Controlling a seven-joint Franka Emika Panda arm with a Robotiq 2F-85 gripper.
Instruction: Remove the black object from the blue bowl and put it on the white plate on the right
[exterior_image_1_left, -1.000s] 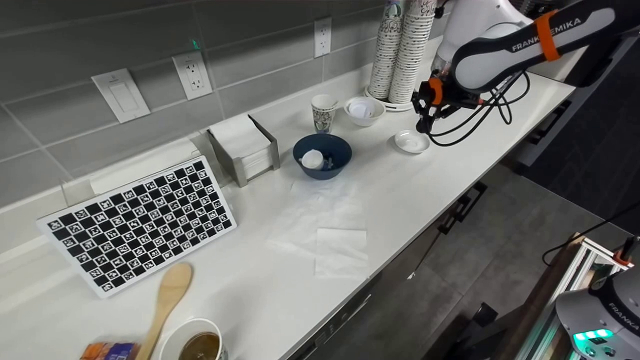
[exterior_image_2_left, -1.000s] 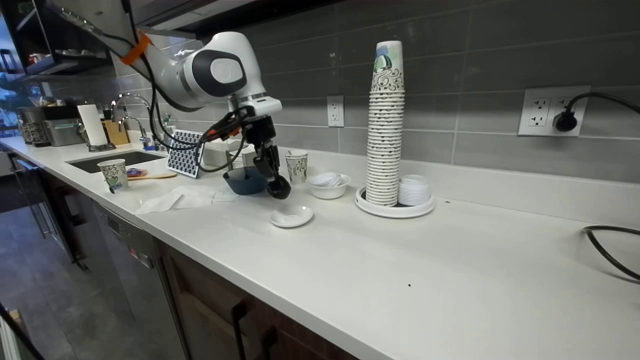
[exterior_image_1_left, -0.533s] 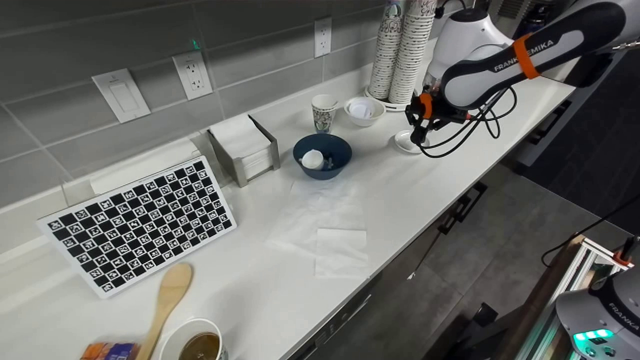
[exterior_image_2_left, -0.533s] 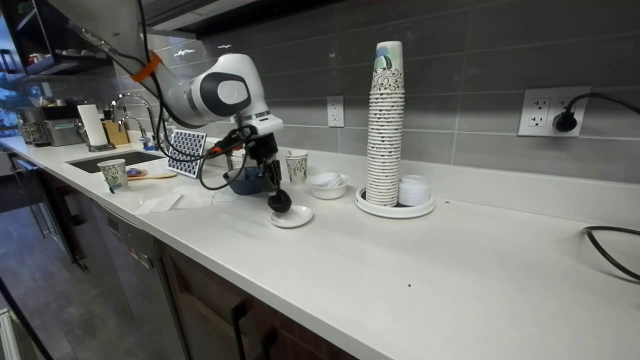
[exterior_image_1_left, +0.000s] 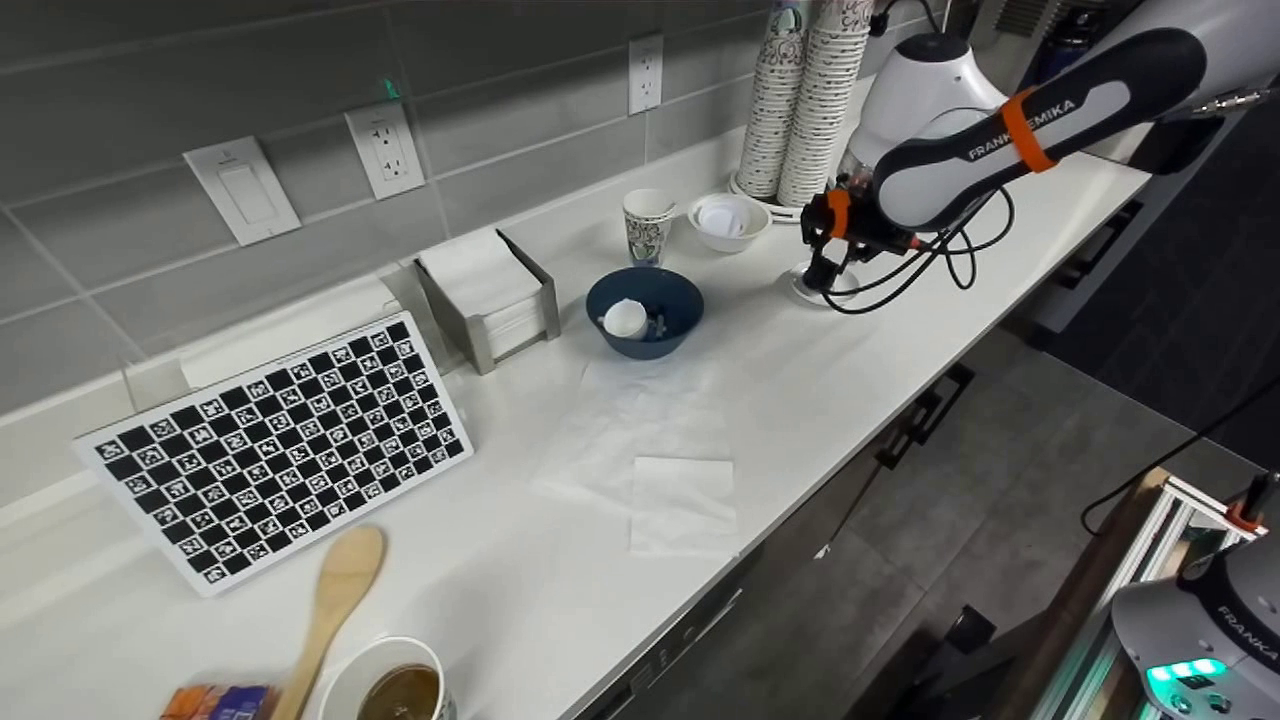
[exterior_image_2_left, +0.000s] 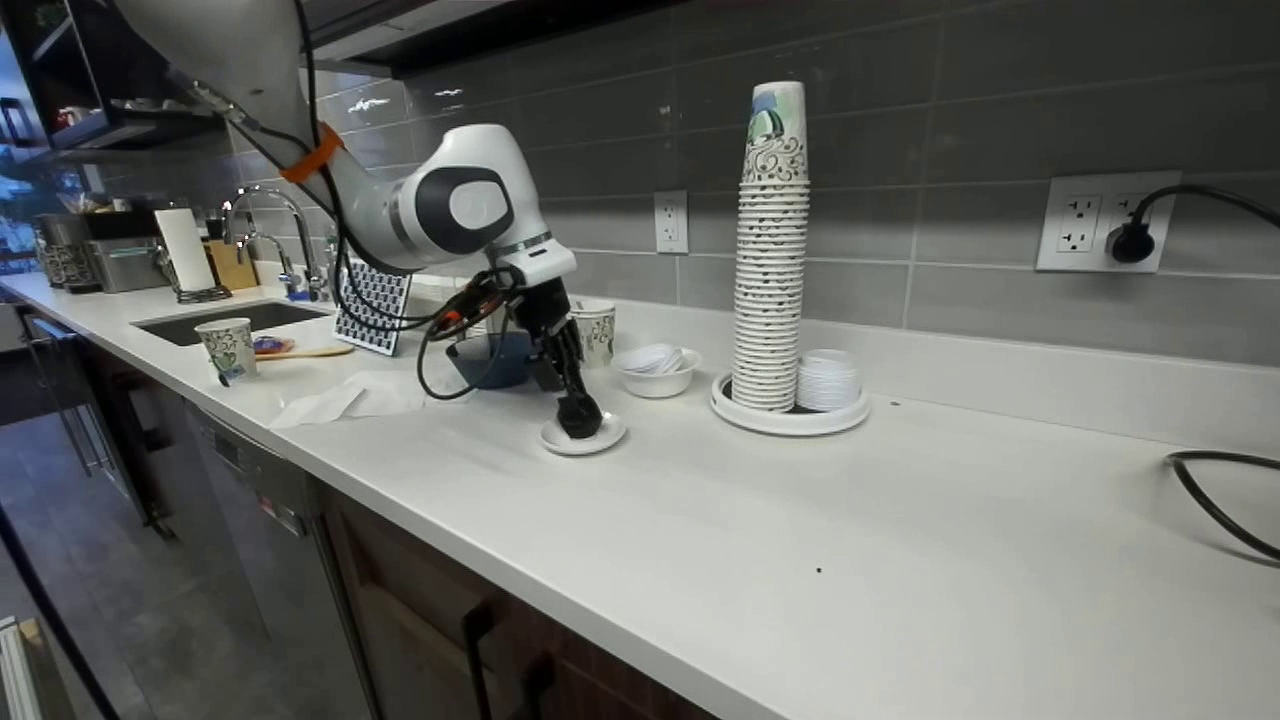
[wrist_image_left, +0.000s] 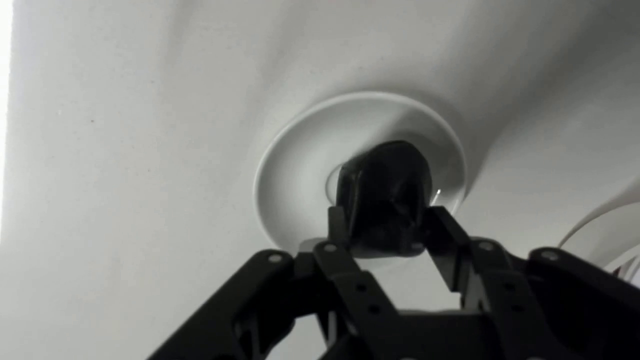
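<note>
My gripper (wrist_image_left: 385, 222) is opening around the black object (wrist_image_left: 384, 192), a dark rounded lump between both fingertips in the wrist view. The lump is over the white plate (wrist_image_left: 287, 180), a small round shallow dish. In an exterior view the lump (exterior_image_2_left: 580, 417) appears at or just above the plate (exterior_image_2_left: 560, 444); I cannot tell whether it touches. In an exterior view the gripper (exterior_image_1_left: 822, 262) covers part of the plate (exterior_image_1_left: 843, 288). The blue bowl (exterior_image_1_left: 652, 347) stands apart, with a white cup and a small bluish thing inside; it also shows, partly hidden (exterior_image_2_left: 512, 372).
A patterned cup (exterior_image_1_left: 647, 240) and a white bowl with lids (exterior_image_1_left: 735, 238) stand by the wall. Tall cup stacks (exterior_image_2_left: 770, 300) rise on a round white tray (exterior_image_2_left: 790, 426). A napkin holder (exterior_image_1_left: 480, 345) and paper napkins (exterior_image_1_left: 683, 505) are nearer the sink end.
My gripper has come down with the black object and moved over the white plate. The plate and blue bowl have not moved.
</note>
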